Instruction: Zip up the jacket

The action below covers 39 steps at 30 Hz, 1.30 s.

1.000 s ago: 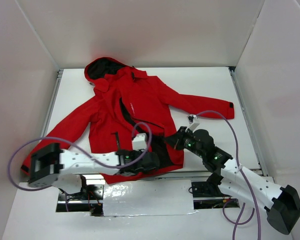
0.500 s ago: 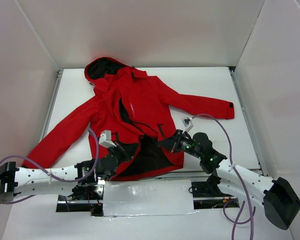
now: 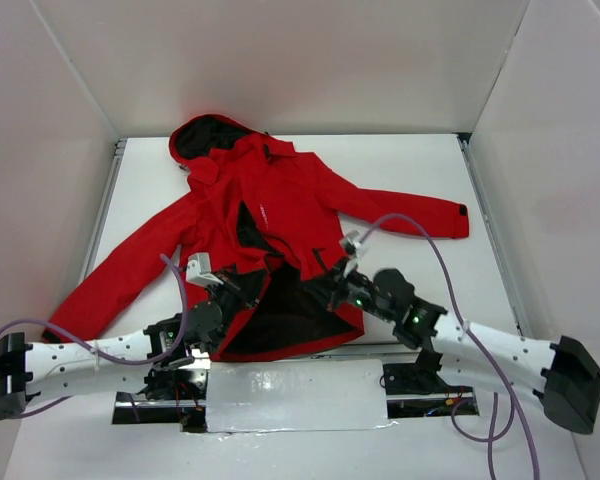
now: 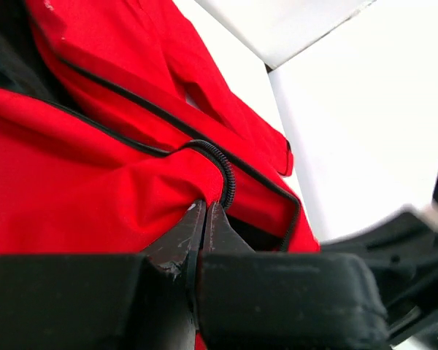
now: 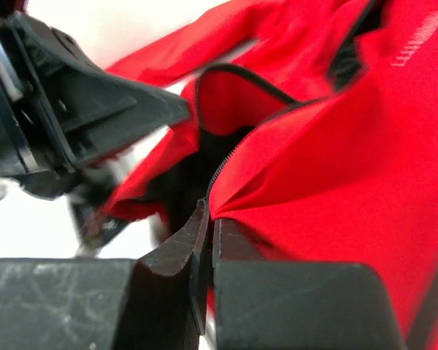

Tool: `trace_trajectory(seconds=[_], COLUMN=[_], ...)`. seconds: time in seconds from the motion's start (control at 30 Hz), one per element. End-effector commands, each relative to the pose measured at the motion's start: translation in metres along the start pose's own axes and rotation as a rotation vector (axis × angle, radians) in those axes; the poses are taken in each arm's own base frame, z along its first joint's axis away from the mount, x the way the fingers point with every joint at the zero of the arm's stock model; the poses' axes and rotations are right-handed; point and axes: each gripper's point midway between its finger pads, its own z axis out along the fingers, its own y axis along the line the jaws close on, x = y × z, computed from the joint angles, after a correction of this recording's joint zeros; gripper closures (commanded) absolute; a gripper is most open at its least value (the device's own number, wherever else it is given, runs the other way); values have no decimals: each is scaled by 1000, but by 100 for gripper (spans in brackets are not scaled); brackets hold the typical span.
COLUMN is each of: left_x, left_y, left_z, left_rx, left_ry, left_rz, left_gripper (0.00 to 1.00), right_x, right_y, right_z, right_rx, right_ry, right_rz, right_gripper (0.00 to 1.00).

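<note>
Here the large bright red hooded rain jacket [image 3: 290,200] lies flat on the white table [image 3: 420,170], hood far, hem nearest the arms, with its black front zipper [image 4: 226,179] running away from them. The lower front gapes in a V. The left gripper [image 3: 242,288] is clamped on one zipper edge and the right gripper [image 3: 332,290] on the other, well apart.

In the top view the left gripper [image 3: 238,292] and right gripper [image 3: 335,283] cover the lower front edges of the jacket [image 3: 290,195], so its zipper slider cannot be made out. Both wrist views cut the jacket off at their edges. Beside it, the right arm [image 4: 401,244] and left arm [image 5: 58,109] are dark blurs.
</note>
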Motion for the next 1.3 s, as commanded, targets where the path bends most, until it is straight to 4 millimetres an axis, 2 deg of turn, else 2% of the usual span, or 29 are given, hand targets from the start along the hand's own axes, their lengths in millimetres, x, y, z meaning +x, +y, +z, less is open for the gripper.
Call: trace_trajectory(seconds=[0.0,0.03,0.1,0.13,0.2,0.23,0.27,0.37,0.43,0.47,0.5,0.57,0.77,0.97,1.27], left_x=[-16,-20,-19,-19,-19,-19,-20,-23,-22,-24,-24,-21,-14,0,10], left_y=[-11,-19,-32,-35,-39,-40,-43,-52,-51,-53,-52,-54,-64,-62,-57], left_z=[4,4,4,4,4,3,3,-3,-5,-6,-7,-10,-12,-16,-19], left_rx=[14,48,111,123,135,141,152,223,229,240,244,280,326,346,351], left_ry=[-43,-48,-23,-24,-15,-9,-12,-11,-7,-11,-12,-2,32,92,136], left_rz=[-9,-1,7,14,19,15,7,-6,-10,-15,-24,-28,-53,-78,-80], left_gripper=[100,100,100,100,100,100,100,100,100,100,100,100,100,100,100], right_x=[-17,-33,-50,-47,-48,-64,-65,-45,-42,-29,-33,-26,-32,-32,-29], right_y=[-30,-40,-58,-46,6,18,20,19,35,33,37,37,47,44,41], right_z=[-21,-24,-11,-4,-7,-12,-10,2,-2,-5,-7,-7,-10,-7,-8], right_rx=[121,188,354,290,-4,-54,-60,-60,-160,-176,-201,-212,-270,-290,-311], right_ry=[-250,-341,-319,-260,-274,-349,-344,-236,-246,-229,-256,-239,-248,-244,-231], right_rz=[-91,-45,-22,-62,-98,-62,-21,53,101,170,204,273,288,287,281], right_gripper=[100,100,100,100,100,100,100,100,100,100,100,100,100,100,100])
